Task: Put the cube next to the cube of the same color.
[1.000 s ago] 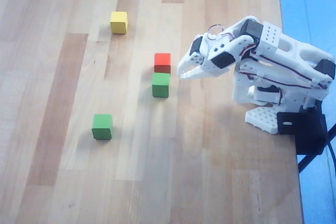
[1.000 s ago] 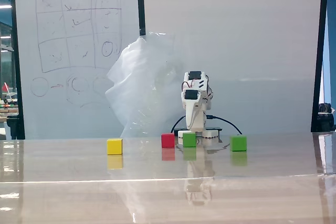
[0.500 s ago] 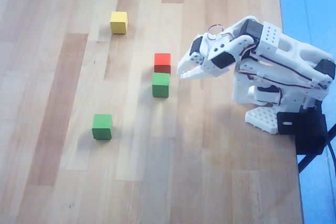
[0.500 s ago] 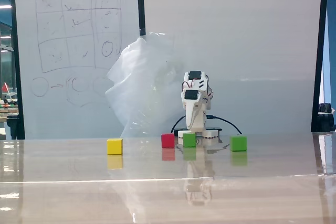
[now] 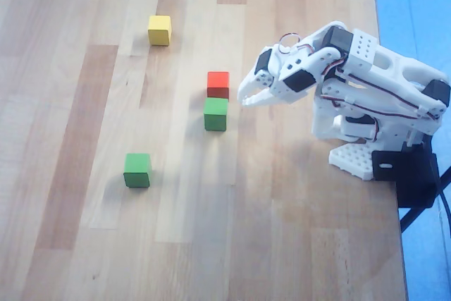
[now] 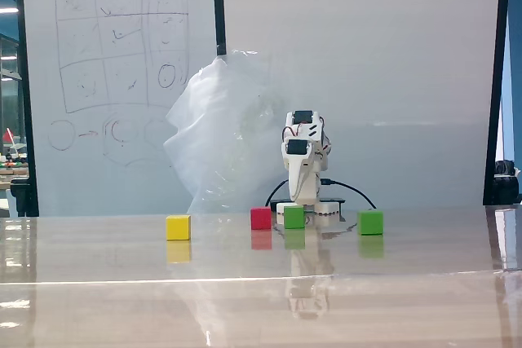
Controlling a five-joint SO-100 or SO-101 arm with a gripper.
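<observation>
Two alike green cubes lie on the wooden table. One green cube (image 5: 215, 114) (image 6: 294, 217) sits just below the red cube (image 5: 218, 84) in the overhead view. The other green cube (image 5: 137, 170) (image 6: 370, 222) lies apart, further down and to the left in that view. My gripper (image 5: 244, 97) (image 6: 303, 199) hovers just right of the red cube and the nearer green cube, touching neither. Its jaws look shut, with nothing between them.
A yellow cube (image 5: 160, 30) (image 6: 178, 227) stands alone at the upper left of the overhead view. The arm's white base (image 5: 356, 156) sits near the table's right edge, beside a black clamp (image 5: 412, 177). In the fixed view a whiteboard (image 6: 114, 46) and a plastic bag (image 6: 220, 136) stand behind the table.
</observation>
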